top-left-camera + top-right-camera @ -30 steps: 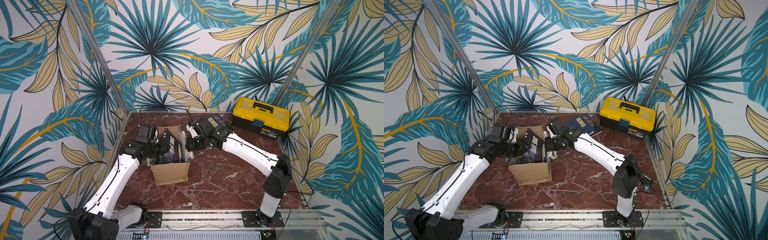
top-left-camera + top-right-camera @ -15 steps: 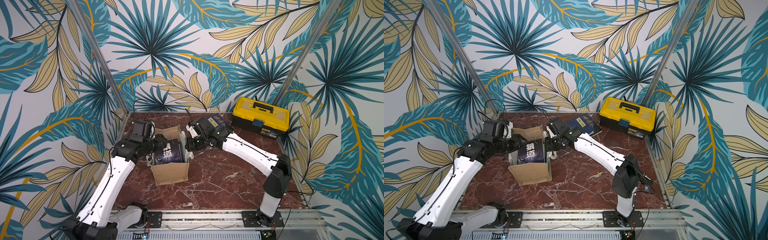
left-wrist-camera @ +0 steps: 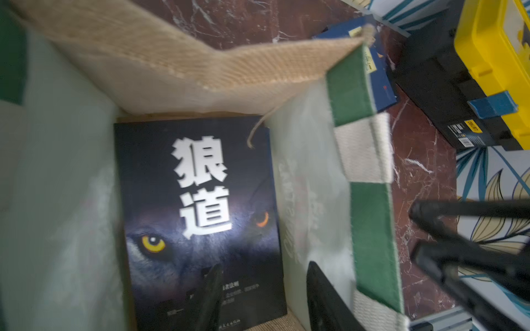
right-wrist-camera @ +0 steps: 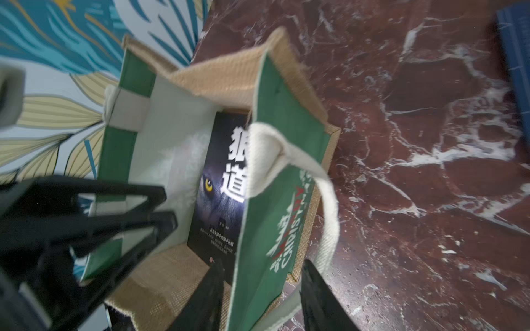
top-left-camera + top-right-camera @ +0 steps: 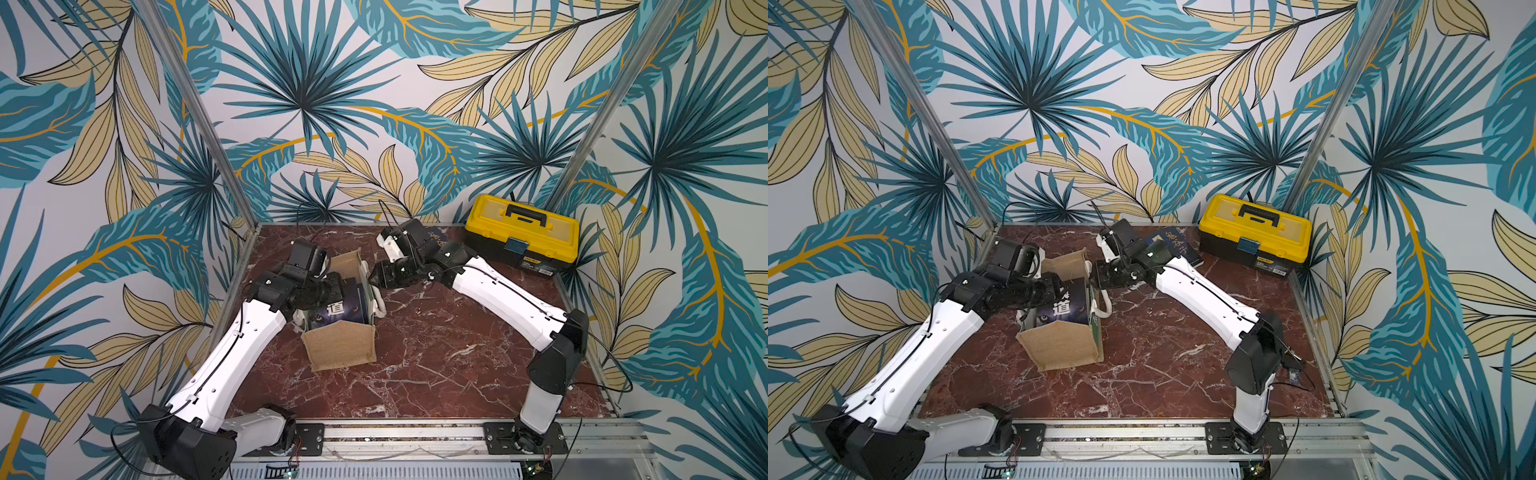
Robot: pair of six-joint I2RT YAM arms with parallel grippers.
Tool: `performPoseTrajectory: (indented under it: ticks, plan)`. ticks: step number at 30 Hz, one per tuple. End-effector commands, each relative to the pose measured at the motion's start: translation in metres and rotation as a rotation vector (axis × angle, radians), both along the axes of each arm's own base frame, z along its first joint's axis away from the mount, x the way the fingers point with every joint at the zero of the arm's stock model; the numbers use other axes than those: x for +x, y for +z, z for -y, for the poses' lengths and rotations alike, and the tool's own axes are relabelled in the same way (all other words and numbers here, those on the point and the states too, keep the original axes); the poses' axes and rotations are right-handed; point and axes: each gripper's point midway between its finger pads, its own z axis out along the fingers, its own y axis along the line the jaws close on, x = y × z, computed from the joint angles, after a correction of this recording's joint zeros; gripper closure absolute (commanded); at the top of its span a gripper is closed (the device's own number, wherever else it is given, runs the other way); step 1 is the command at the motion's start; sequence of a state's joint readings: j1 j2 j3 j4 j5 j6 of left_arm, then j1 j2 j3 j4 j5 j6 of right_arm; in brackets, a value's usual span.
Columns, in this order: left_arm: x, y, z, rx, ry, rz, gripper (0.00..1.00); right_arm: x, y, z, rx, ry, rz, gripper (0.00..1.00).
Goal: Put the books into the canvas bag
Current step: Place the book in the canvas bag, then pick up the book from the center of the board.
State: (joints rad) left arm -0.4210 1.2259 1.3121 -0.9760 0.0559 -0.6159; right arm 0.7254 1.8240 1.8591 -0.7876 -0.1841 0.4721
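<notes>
1. Counter (image 5: 436,365): one canvas bag (image 5: 340,349) stands upright on it, mouth open, between the two arms, the tan end wall nearest.
2. Bag contents: one book (image 3: 198,200) visible, dark cover with a wolf's eyes and a white title, lying against the bag's floor. Both top views show it below the rim (image 5: 1059,309).
3. Left claw (image 3: 263,266): reaches into the bag's mouth. Both fingers stand apart above the book; nothing is held between them.
4. Right claw (image 4: 263,262): open. One finger is inside the bag and one outside, with the green side panel in the gap. One white handle (image 4: 324,200) hangs outside this panel.
5. Far edge: one navy book (image 5: 1173,245) lies flat behind the right arm; whether more lie beneath it cannot be told. One yellow toolbox (image 5: 1254,232), lid shut, sits just beside it.
</notes>
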Motion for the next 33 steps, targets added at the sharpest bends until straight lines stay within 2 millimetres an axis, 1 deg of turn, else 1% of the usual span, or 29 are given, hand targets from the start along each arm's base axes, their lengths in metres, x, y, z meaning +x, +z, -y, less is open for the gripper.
performPoseTrajectory:
  ticks: [1,3,4,8,10,13,17,19,23,26,29,33]
  plan:
    - [0.012,0.054,0.018,0.035,0.006,0.174,0.52,0.017,0.01,0.047,-0.049,-0.089,0.031,0.48]
    - [0.013,0.063,0.041,0.055,-0.039,0.204,0.52,0.031,0.009,0.071,-0.057,-0.148,0.042,0.44]
    - [0.014,0.066,0.056,0.063,-0.066,0.21,0.52,0.04,0.006,0.087,-0.072,-0.185,0.057,0.43]
    - [0.025,0.061,0.116,0.101,-0.164,0.21,0.52,0.072,-0.011,0.135,-0.146,-0.3,0.086,0.39]
    - [0.035,0.05,0.147,0.121,-0.208,0.194,0.5,0.089,-0.025,0.157,-0.18,-0.35,0.084,0.39]
    - [0.056,0.027,0.184,0.121,-0.255,0.147,0.46,0.117,-0.048,0.179,-0.21,-0.405,0.068,0.38]
    - [0.086,-0.004,0.216,0.139,-0.273,0.11,0.42,0.149,-0.075,0.198,-0.257,-0.445,0.056,0.36]
    - [0.102,-0.02,0.226,0.127,-0.281,0.084,0.41,0.165,-0.089,0.208,-0.306,-0.462,0.063,0.35]
    - [0.134,-0.051,0.235,0.052,-0.259,0.003,0.41,0.197,-0.118,0.225,-0.393,-0.484,0.055,0.32]
    - [0.159,-0.073,0.234,0.012,-0.234,-0.024,0.41,0.216,-0.14,0.231,-0.405,-0.489,0.032,0.31]
    - [0.181,-0.095,0.23,-0.034,-0.198,-0.05,0.41,0.232,-0.161,0.227,-0.371,-0.469,-0.007,0.31]
    - [0.208,-0.12,0.22,-0.086,-0.147,-0.067,0.4,0.243,-0.188,0.229,-0.387,-0.45,-0.039,0.31]
